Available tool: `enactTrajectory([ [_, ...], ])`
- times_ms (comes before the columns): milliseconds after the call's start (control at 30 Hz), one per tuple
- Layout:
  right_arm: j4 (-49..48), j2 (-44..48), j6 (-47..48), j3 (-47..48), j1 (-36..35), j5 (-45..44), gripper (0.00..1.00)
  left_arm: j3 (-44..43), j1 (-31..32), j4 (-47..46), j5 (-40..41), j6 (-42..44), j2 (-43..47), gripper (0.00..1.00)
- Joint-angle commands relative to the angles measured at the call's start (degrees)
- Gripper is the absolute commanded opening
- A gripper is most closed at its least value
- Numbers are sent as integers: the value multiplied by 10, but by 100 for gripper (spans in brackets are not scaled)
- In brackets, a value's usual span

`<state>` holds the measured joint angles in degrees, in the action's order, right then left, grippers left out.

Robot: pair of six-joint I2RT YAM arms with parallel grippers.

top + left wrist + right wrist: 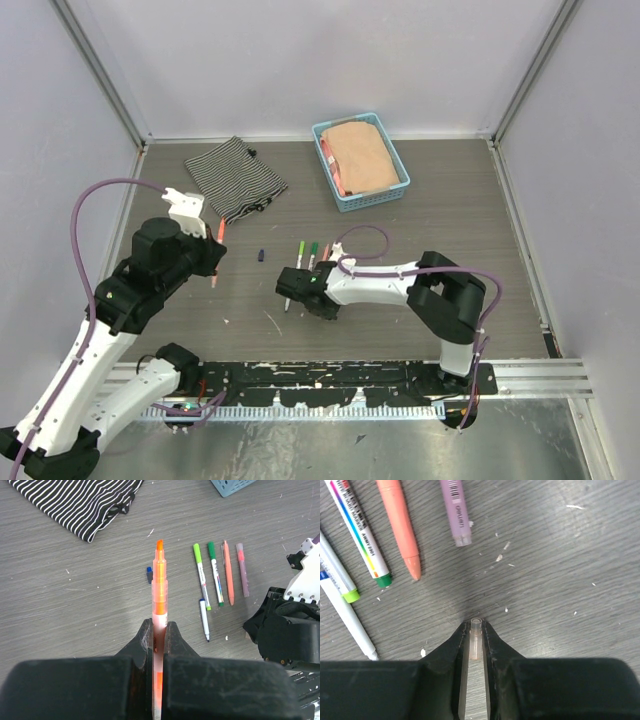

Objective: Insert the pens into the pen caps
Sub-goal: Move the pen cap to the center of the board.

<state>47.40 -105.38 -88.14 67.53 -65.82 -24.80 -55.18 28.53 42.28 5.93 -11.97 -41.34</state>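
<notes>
**Pen in one gripper, cap in the other**

Left gripper point(159, 628) has its two fingers point(145, 636) squeezed tight on the orange pen point(160, 587). Most of the pen sticks out past the fingertips. Its bare orange tip is at the far end, with no cap on it.

Right gripper point(476, 628) is closed almost all the way. Its fingers point(492, 645) pinch a little pale cap point(476, 642) — a short see-through tube with one end poking out at the fingertips. The fingertips are down low by the table point(560, 555). I cannot tell if the cap touches the wood.

The other pens lie flat on the table, between the two arms. Four lie side by side in a row: the light green pen point(202, 577), the dark green pen point(215, 575), the peach pen point(228, 572) and the purple pen point(242, 570). They are close to each other. The white pen point(204, 620) lies by the near end of the light green pen, and it has a dark blue end.

A dark blue cap point(149, 573) lies alone on the wood. In the left wrist view it sits just to the left of the orange pen, near the tip.

At the back of the table lie two more things — a striped cloth point(80, 502) lying flat, and a blue basket point(375, 198) with something soft and peach-coloured inside it.
</notes>
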Motion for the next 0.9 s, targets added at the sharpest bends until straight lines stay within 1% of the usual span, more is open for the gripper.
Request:
enactTrajectory([
  [0, -57, 24, 58, -32, 1, -12, 20, 2, -2, -17, 4, 7, 6, 0],
  [100, -100, 60, 124, -70, 3, -33, 19, 0, -2, -15, 4, 6, 7, 0],
  [200, -104, 97, 188, -101, 17, -54, 20, 0, -2, -16, 4, 6, 6, 0],
  [300, -113, 143, 249, -142, 50, -64, 21, -1, -2, -18, -1, 6, 2, 0],
  [433, -156, 186, 378, -177, 109, -29, 22, -2, -2, -22, -8, 4, -4, 0],
  [533, -186, 190, 446, -183, 140, -7, 22, -4, -2, -22, -10, 2, -6, 0],
  [633, -210, 180, 492, -174, 164, 12, 22, -5, -2, -19, -9, 2, -4, 0],
  [867, -229, 153, 542, -145, 208, 21, 22, -3, -2, -16, -3, 1, -1, 0],
])
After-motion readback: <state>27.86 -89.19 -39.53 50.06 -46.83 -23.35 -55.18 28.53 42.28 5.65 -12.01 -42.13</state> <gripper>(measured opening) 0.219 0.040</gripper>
